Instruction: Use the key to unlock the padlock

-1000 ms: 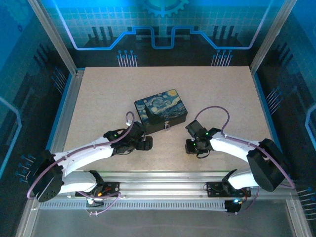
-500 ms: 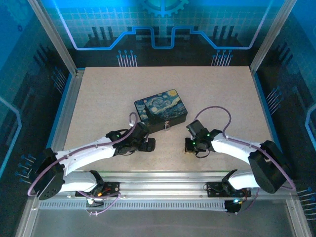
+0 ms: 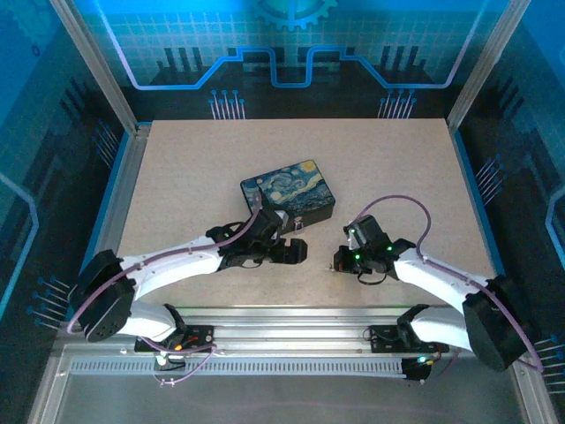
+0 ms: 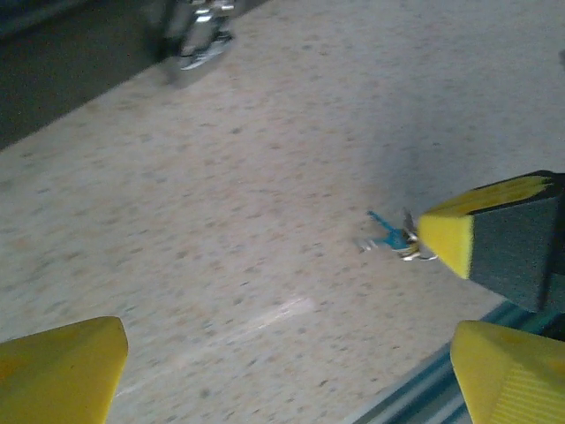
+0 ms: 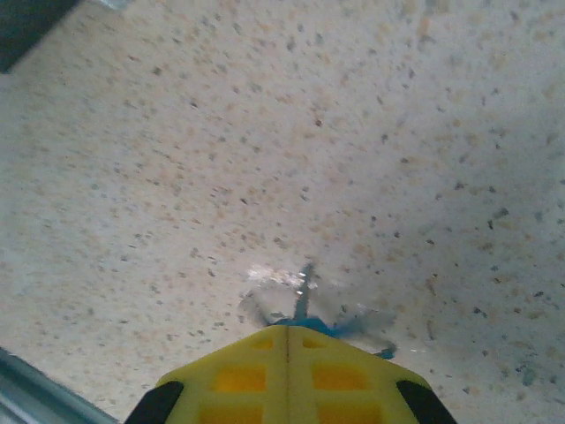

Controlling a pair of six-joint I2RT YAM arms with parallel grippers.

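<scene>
My right gripper [image 5: 289, 331] is shut on the key [image 5: 304, 291]. The key's blue head sits between the yellow pads and its thin silvery blade sticks out just above the table. The left wrist view shows that key [image 4: 392, 238] at the tip of a right finger [image 4: 448, 243]. My left gripper [image 4: 287, 371] is open and holds nothing, left of the right gripper [image 3: 338, 263] and raised over the table. A shiny, blurred metal piece hangs at the black box's front, apparently the padlock [image 4: 199, 40]. Seen from above, my left gripper [image 3: 296, 250] sits just in front of that box.
The black box [image 3: 289, 197] with the swirly blue painted lid lies mid-table, just beyond both grippers. The table's near edge and metal rail [image 4: 459, 389] run close behind the grippers. Speckled tabletop [image 3: 388, 168] stretches open to the far right and left.
The left arm has swung right, along the box front toward the right gripper. The right gripper has shut on the key and lifted slightly.
</scene>
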